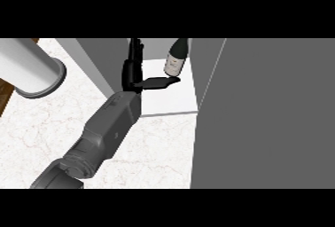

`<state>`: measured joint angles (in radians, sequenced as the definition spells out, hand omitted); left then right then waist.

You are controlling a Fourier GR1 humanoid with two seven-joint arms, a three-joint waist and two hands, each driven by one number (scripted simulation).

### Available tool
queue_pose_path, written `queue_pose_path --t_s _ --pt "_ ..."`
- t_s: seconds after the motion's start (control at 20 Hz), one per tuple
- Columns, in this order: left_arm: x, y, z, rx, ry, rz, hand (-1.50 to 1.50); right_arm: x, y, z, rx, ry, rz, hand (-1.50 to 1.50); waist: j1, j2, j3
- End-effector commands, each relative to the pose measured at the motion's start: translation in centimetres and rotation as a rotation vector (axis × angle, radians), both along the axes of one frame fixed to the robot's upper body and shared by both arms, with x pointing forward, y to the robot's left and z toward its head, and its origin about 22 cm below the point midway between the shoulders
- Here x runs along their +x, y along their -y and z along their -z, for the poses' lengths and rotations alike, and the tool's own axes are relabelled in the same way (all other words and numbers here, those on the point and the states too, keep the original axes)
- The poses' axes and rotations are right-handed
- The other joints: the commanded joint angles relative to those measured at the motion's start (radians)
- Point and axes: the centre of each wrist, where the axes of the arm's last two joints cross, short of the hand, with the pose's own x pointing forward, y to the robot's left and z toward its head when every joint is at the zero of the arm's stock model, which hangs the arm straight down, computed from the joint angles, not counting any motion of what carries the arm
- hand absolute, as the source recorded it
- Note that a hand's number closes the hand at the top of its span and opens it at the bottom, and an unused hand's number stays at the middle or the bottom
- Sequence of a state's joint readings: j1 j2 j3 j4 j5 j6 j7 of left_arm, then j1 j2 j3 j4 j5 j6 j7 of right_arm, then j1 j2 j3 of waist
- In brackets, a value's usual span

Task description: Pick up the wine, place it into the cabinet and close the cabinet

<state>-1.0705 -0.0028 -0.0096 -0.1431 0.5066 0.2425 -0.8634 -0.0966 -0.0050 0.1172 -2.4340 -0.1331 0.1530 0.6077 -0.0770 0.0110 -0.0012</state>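
Observation:
A dark wine bottle [174, 62] with a pale label sits at the back right of the cabinet's white shelf [171, 99]. My left hand [135, 73] reaches into the cabinet just left of the bottle. Its fingers are straight and point to the back, and the thumb [159, 82] sticks out to the right, its tip at the bottle's lower edge. The hand is open and not curled round the bottle. The cabinet's grey door [274, 111] stands open and fills the right side of the view. My right hand does not show.
A white cylinder on a grey round base [36, 71] stands at the upper left of the marble counter [157, 146]. A brown wooden strip [5, 95] shows at the left edge. The cabinet's grey left wall [98, 62] is beside my forearm.

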Motion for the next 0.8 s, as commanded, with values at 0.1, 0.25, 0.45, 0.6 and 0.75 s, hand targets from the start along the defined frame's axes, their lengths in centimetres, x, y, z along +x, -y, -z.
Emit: queue_pose_path --t_s 0.1,0.25,0.45,0.6,0.75 --pt "-1.7 -1.1 2.7 -0.045 -0.055 -0.03 -1.5 -0.8 -0.2 -1.3 0.013 0.012 -0.001 -1.5 0.025 -0.012 0.0" --pt "-1.8 0.0 1.8 -0.048 -0.04 -0.013 -1.5 -0.9 -0.4 -0.4 0.004 0.011 -0.02 -1.5 0.008 -0.015 0.001" --pt "-3.5 1.7 1.7 -0.055 -0.05 0.008 -1.5 -2.1 1.0 -1.0 0.009 0.014 0.02 -1.5 0.031 -0.02 0.001" --pt "-7.2 2.0 4.7 -0.051 -0.053 0.019 -1.5 -1.4 1.1 -0.3 0.002 0.007 0.029 -1.5 0.05 -0.013 0.001" --pt "-9.7 4.5 3.4 -0.037 -0.053 0.046 -1.5 -1.0 1.7 -0.4 -0.003 0.012 0.078 -1.5 0.076 -0.019 0.002"
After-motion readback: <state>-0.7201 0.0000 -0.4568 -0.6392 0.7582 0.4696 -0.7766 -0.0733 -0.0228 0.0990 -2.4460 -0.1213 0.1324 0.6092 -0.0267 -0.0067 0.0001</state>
